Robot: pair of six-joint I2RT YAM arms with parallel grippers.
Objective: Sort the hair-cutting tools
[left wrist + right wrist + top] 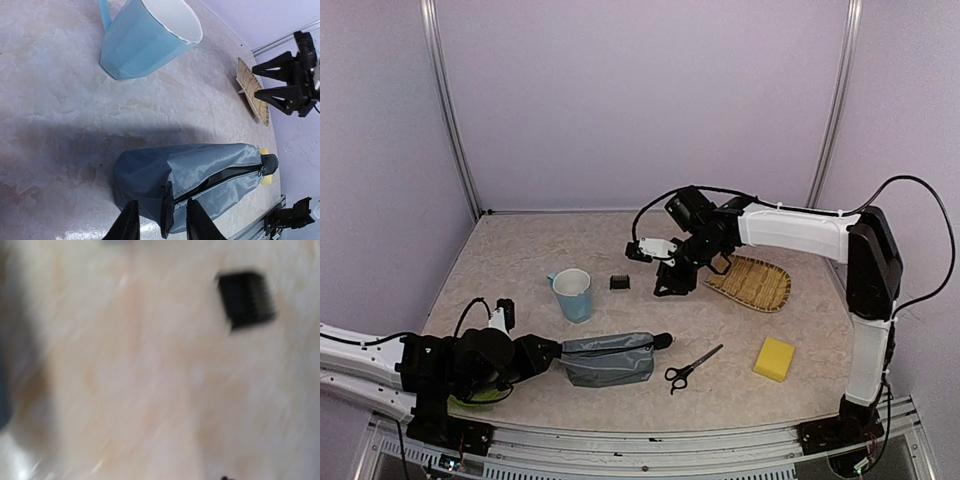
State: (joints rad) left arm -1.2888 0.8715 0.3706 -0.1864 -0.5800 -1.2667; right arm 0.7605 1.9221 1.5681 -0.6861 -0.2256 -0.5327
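Where the left arm lies low at the near edge, left gripper (pixel 163 207): jaws parted, one finger on each side of the grey pouch's near end, a gap showing on both sides; released, grasping nothing.
Grey pouch (pixel 610 358): lies flat just ahead of that claw, zip partly open along its length; contents hidden.
Black end (pixel 663 340): rounded tab at the pouch's far end, part of the pouch itself; no tool seen poking out.
Scissors (pixel 692 367): one pair, loose on the table just right of the pouch, handles toward the near edge; not yet sorted. Second pair: not seen in any view, may be inside the pouch.
Yellow sponge (pixel 774 358): right of the scissors, apart from them; not a tool, leave.
Light-blue cup (pixel 572 293): upright, beyond the pouch; nothing visible in it.
Black block (pixel 619 282): alone on the table just right of the cup; unsorted.
Right gripper (pixel 256 82): above the table near the block, jaws spread, nothing between them; block judged the likely next pick.
Woven tray (pixel 760 285): farthest, partly behind the right arm; no tool on the part that shows.
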